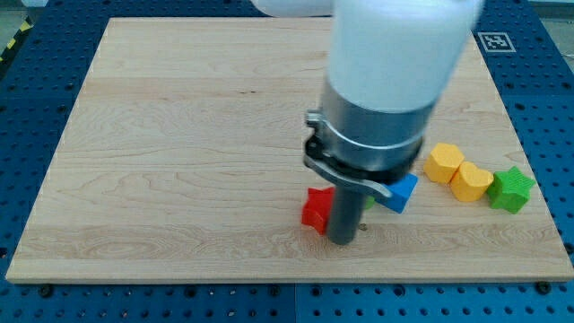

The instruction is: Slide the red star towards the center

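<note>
The red star [317, 209] lies on the wooden board [179, 161], right of the middle and near the view's bottom. My tip [343, 241] stands right against the star's right side, touching or almost touching it. The rod and the arm's big white and grey body [386, 81] hide part of the star's right edge and what lies behind them.
A blue block [400, 192] lies just right of the rod, with a sliver of green beside it. Two yellow blocks [443, 162] [471, 182] and a green star [511, 189] lie in a row towards the view's right edge. Blue perforated table surrounds the board.
</note>
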Controlling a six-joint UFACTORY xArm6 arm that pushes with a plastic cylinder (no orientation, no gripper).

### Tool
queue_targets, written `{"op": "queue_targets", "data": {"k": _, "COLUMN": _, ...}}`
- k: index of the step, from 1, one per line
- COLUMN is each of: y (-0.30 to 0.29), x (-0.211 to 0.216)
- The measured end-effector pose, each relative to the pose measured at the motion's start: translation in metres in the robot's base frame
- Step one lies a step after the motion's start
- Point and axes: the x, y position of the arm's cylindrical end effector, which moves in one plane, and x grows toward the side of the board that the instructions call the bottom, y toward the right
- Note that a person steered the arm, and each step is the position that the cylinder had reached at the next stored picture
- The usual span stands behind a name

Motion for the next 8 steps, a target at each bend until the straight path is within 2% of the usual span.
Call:
{"op": "queue_targets", "data": {"k": 3, "y": -0.111, "x": -0.032}}
{"op": "queue_targets", "data": {"k": 5, "y": -0.103, "x": -0.046}}
{"op": "queue_targets", "data": {"k": 7, "y": -0.087, "x": -0.017}}
{"op": "queue_targets", "data": {"k": 8, "y": -0.059, "x": -0.018}}
